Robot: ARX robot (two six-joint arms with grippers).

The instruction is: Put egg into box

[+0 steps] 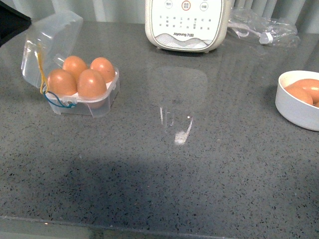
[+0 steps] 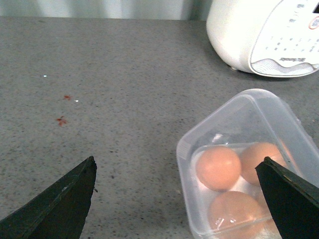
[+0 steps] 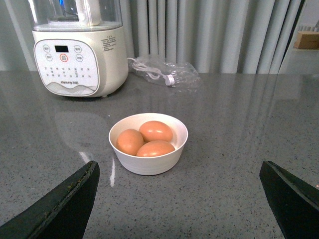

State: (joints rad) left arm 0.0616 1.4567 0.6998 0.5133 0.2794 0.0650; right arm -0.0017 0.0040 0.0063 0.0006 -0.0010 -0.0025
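four eggs sitting in the open box, both pincers spread

the white appliance [image 1: 187, 25] is standing at the back of the grey speckled counter [image 1: 199, 174] and is carrying the brand "joyoung" in small grey letters under its button panel; the print on the buttons is too small to read. the box [image 1: 112, 92] is sitting on the counter's left rear part, left of the appliance, with its clear lid standing open. four brown eggs [image 1: 91, 83] are filling all four of its cells, and nothing is telling one from another. a yellow rubber band [image 1: 41, 64] is hanging along the hinge side and a blue rubber band [image 1: 60, 102] is lying by the front corner.

a white bowl [image 1: 299, 112] is resting at the right edge, well apart from the box, and is holding three more eggs [image 3: 149, 139]. a clear plastic bag [image 1: 264, 27] with a white cable inside is lying right of the appliance.

the left gripper [image 2: 178, 162] is hanging over the box with its fingers spread wide and gripping nothing. the right gripper [image 3: 179, 164] is facing the bowl, likewise spread and bare.
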